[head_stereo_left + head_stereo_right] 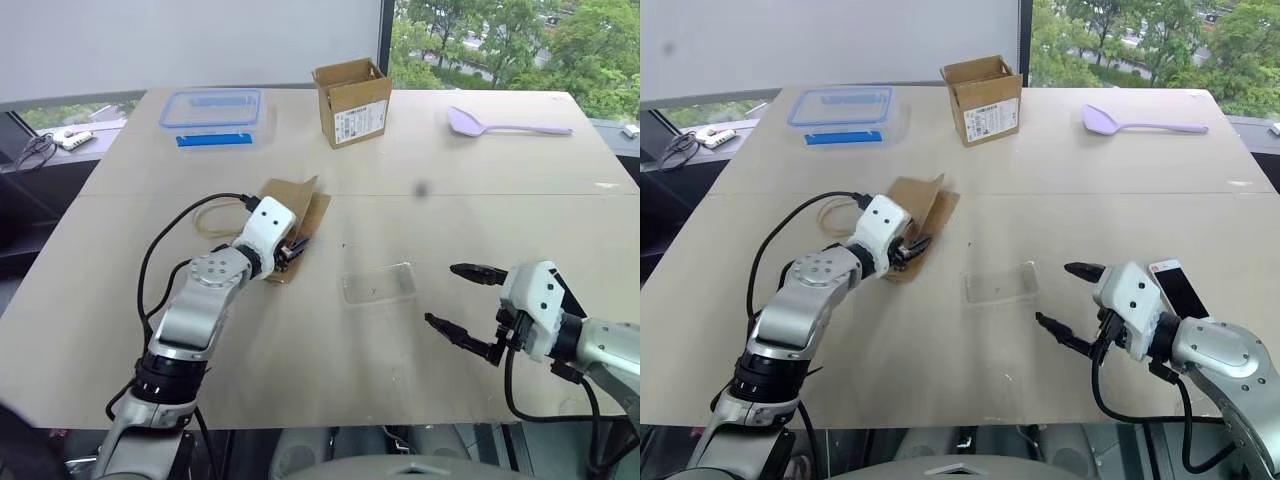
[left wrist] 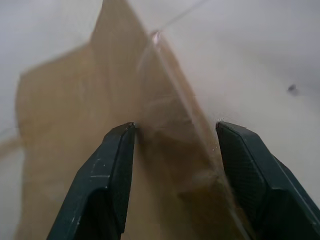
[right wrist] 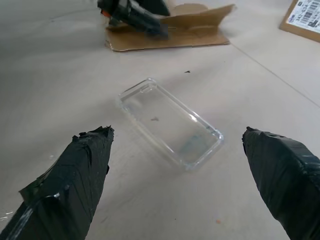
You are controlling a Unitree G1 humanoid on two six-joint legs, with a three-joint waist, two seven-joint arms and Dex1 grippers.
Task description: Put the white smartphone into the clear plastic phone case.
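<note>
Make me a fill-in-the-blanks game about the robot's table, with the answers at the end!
1. The clear plastic phone case lies flat and ____, with nothing inside it.
2. The spoon at the far right of the table is light ____.
3. The left gripper is at a flat piece of brown ____.
4. The right gripper has its fingers spread wide ____, holding nothing.

Missing words: empty; purple; cardboard; open

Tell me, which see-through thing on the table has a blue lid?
The food box at the far left of the table, with a blue-rimmed lid on top. The other see-through thing, the phone case, lies open and colourless in front of the right gripper.
</note>
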